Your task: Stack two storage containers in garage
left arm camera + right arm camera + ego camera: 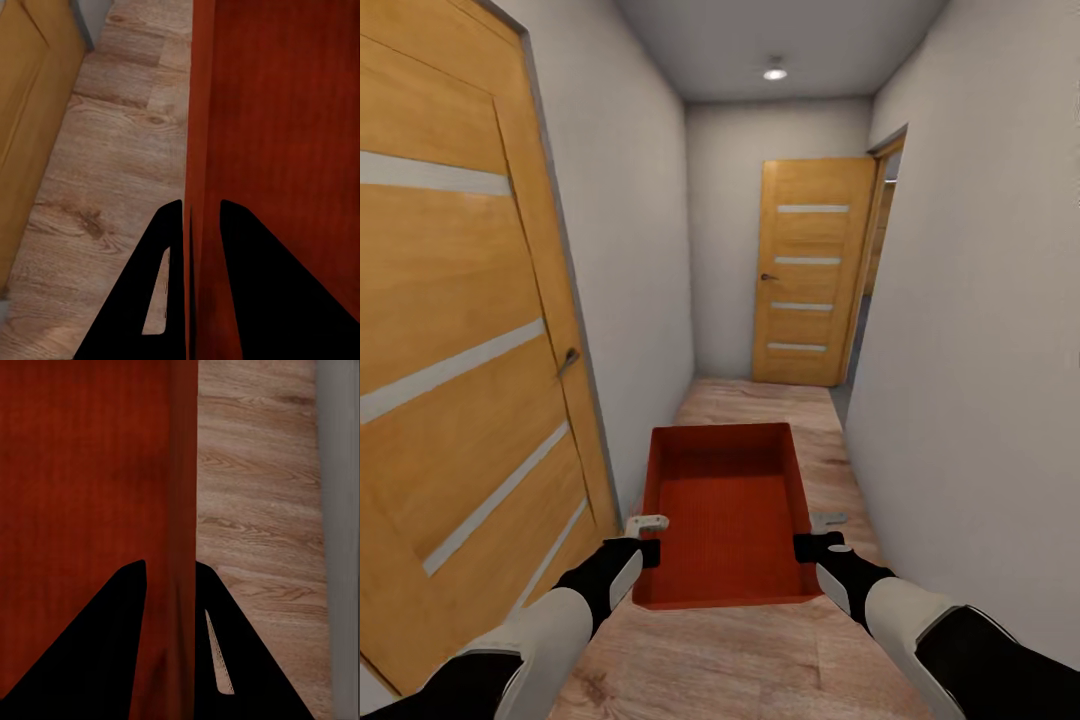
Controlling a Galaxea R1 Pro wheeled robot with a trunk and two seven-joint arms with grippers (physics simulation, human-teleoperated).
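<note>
A narrow hallway seen from the robot's head, looking forward and down. An open orange-red storage container [725, 515] is carried level in front of the robot, at the centre of the view, above a light wood plank floor [760, 660]. The bin is rectangular, has straight walls and no lid, and nothing inside it.

The left hand [648, 548] is at about 8 o'clock from the bin's centre and is closed on the bin's left wall, near the corner closest to the robot. In the left wrist view its dark fingers [255, 285] straddle the thin red wall, one on each side, pressing against it. The right hand [806, 546] is at about 4 o'clock and grips the bin's right wall the same way; in the right wrist view its fingers [97, 645] sit on either side of that wall, in contact with it.

A large wooden door [460, 330] with pale horizontal stripes and a dark handle fills the 9 o'clock side, close by. A second matching door [812, 270] stands at the far end of the hall, toward 12 o'clock, with an open doorway just beside it at 1 o'clock. Pale grey walls [970, 350] run along both sides. A round ceiling light [775, 73] glows at 12 o'clock.
</note>
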